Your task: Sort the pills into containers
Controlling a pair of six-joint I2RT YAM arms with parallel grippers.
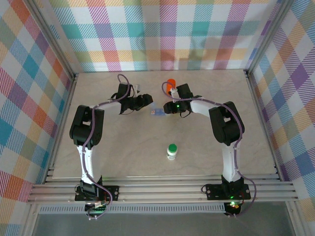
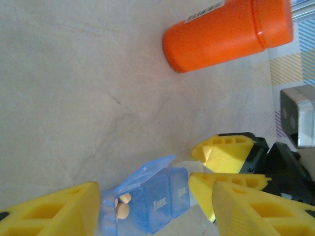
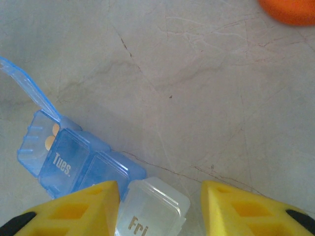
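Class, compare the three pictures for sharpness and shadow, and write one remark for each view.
Top view: even light and soft shadows, but the pill box is too small for detail. Left wrist view: the orange bottle is fairly sharp, while the left claw at the bottom edge is soft. Right wrist view: the box's "Tues." and "Fri" lettering reads clearly, but the bottle in the top corner is blurred.

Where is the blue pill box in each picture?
Top view: the pill box is in the middle, just below-left of the orange bottle.
Left wrist view: pill box at bottom centre.
Right wrist view: pill box at lower left.
Shared landmark: orange bottle, upper right in both wrist views.
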